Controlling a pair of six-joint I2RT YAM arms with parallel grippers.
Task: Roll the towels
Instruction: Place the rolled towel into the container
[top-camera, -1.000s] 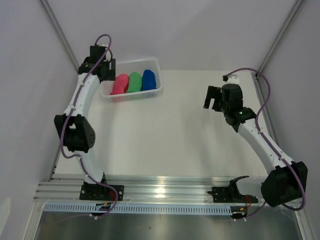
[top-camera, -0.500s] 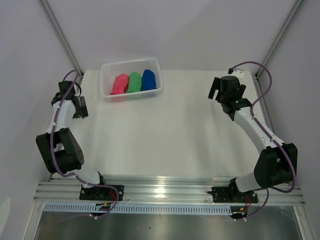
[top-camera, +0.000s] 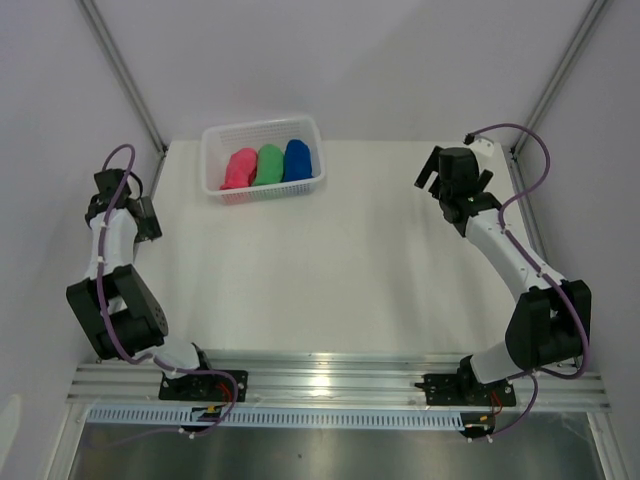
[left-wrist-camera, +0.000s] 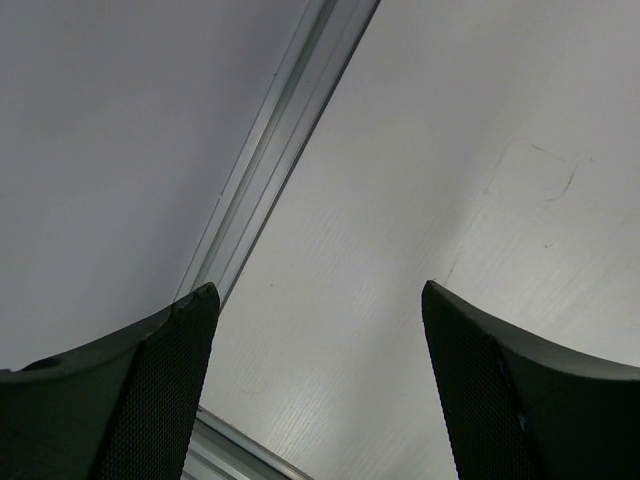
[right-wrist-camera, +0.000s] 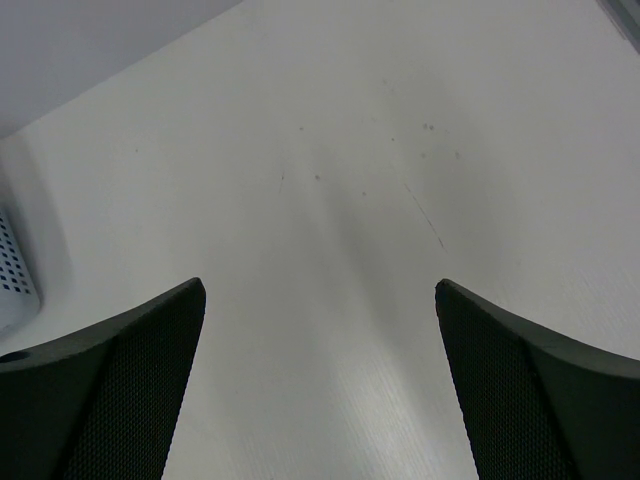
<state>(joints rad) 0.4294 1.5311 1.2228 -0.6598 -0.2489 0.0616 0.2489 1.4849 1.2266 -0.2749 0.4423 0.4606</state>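
Towels (top-camera: 268, 165) unmoved; left pincer (top-camera: 145, 222) pulled back leftward.

Pink, green, blue towels (top-camera: 269, 164); seemingly meshed white basket (top-camera: 268, 191).

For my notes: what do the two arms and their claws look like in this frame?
The left arm and right arm have white links and bulky black joint housings, each trailed by a looping purple cable. The left claw and right claw have broad black fingers with a fine dotted texture.
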